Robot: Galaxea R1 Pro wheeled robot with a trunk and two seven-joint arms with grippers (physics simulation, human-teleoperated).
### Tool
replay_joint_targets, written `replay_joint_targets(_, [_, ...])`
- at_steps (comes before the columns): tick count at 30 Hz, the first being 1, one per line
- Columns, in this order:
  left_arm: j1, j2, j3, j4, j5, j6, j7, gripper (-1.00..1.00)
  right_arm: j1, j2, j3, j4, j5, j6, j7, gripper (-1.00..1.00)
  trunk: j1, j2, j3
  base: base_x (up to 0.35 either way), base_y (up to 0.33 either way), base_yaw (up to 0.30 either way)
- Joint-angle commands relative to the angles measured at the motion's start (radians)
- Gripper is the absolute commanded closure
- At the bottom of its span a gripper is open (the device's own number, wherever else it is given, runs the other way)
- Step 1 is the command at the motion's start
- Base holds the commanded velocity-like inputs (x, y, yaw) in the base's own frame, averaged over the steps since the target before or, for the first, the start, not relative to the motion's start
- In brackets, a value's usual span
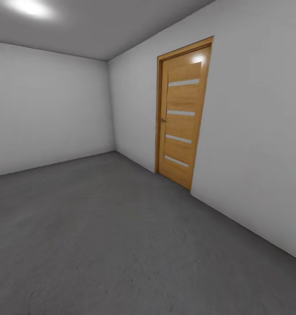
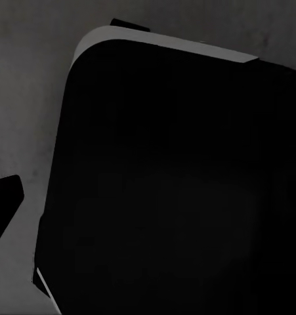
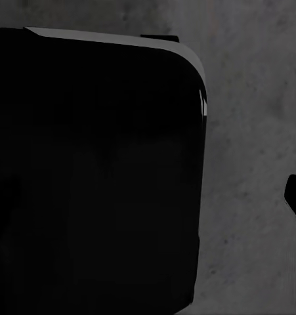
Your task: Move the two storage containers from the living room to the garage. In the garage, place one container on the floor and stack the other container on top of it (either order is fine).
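ahead, open grey floor, wooden door right.

A closed wooden door with four pale horizontal glass strips stands in the white wall. Left of the door, that wall meets a second white wall at a corner. Above and left of the door, a ceiling light glows on the grey ceiling.

Black rounded body panel, thin pale-grey edge, matte finish
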Motion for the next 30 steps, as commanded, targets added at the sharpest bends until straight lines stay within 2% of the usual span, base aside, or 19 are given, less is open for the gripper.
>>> replay_joint_targets(1, [0.000, 0.000, 0.002, 0.000, 0.005, -0.001, 0.000, -1.00, 0.000, 0.000, 0.001, 0.000, 0.002, -0.003, -0.002, -1.00, 0.000, 0.000, -0.001, 0.203, 0.000, 0.198])
replay_joint_targets(30, [0.000, 0.001, 0.002, 0.000, 0.007, 0.007, 0.001, -1.00, 0.000, -0.004, 0.001, 0.000, -0.001, -0.009, -0.004, -1.00, 0.000, 0.000, -0.001, 0.314, 0.000, 0.014])
